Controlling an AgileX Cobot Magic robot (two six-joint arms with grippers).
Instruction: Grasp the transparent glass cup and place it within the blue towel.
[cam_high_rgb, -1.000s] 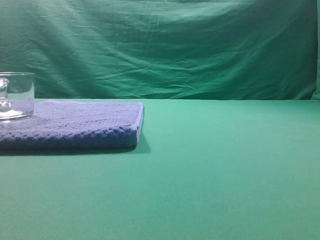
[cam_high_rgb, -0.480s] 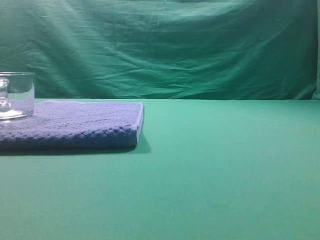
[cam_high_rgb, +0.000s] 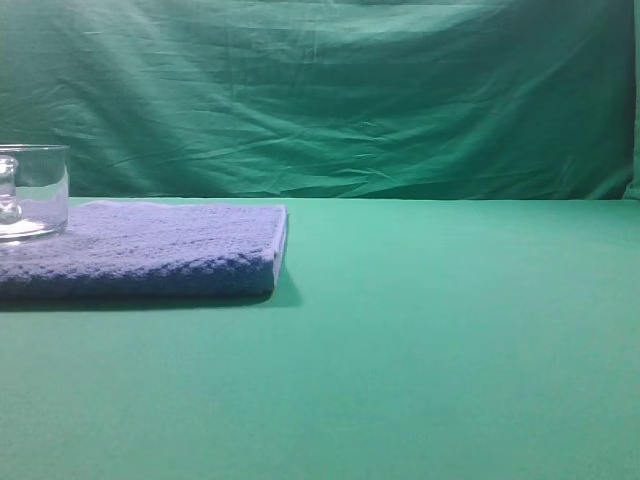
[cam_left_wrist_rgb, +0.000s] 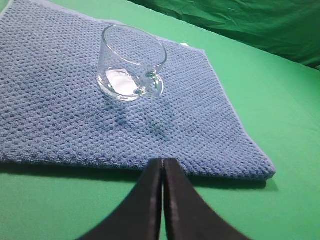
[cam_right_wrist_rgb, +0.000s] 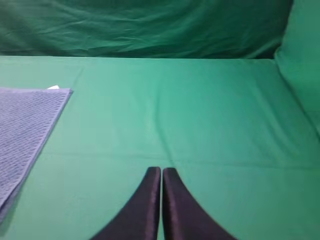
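Transparent glass cup (cam_left_wrist_rgb: 132, 63): upright on blue towel (cam_left_wrist_rgb: 60, 115), handle toward left gripper (cam_left_wrist_rgb: 163, 162), straight ahead of it. Left gripper nearer; right gripper (cam_right_wrist_rgb: 161, 171) well apart. Both closed, empty.

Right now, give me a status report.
Both end effectors, left and right, shut, empty. Glass cup upright on blue towel. Nothing in the way.
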